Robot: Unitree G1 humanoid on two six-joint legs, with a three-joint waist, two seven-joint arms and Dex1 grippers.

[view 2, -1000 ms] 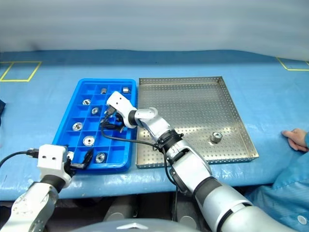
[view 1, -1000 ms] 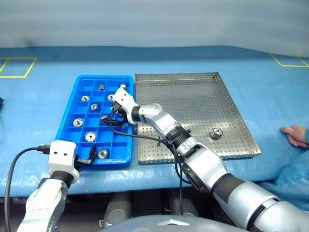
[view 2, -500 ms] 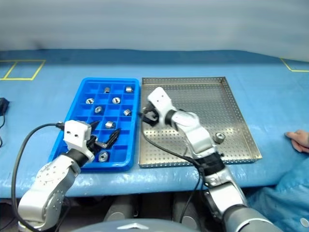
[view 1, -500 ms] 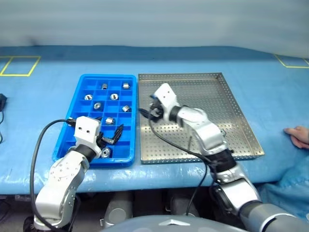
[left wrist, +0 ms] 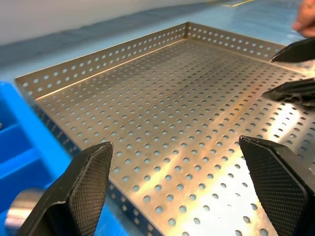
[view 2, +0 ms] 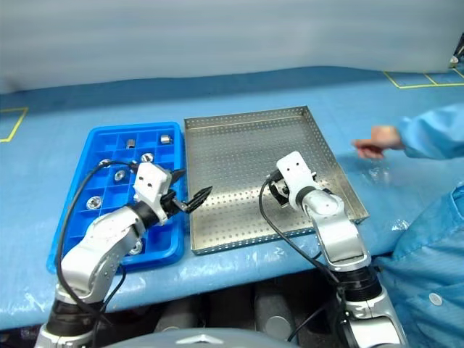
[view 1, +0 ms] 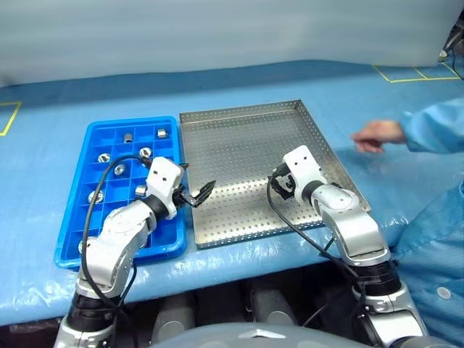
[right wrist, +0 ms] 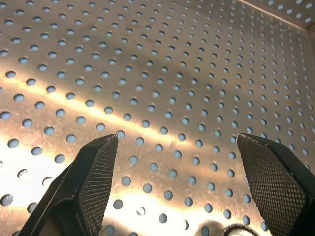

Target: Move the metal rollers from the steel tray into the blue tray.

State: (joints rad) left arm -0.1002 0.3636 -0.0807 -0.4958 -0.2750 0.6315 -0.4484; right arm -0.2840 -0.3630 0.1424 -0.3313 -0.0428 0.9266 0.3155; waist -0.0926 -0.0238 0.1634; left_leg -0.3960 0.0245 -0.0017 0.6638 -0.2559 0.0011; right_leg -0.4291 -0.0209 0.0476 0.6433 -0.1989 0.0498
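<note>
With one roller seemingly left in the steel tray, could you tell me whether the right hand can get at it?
Probably yes: the right hand is open just over the tray floor, the roller lies close beneath it, and nothing stands between.

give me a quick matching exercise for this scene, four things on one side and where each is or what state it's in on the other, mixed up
Things:
1. bright blue plastic compartment tray
2. large perforated steel tray
3. left gripper
4. person's hand

Places or states:
A. open, over the seam between the two trays
B. raised over the blue table cover beyond the steel tray's right side
C. holds several small shiny metal rollers in its cells
D. under the open right gripper

Pairs: 1-C, 2-D, 3-A, 4-B
</note>
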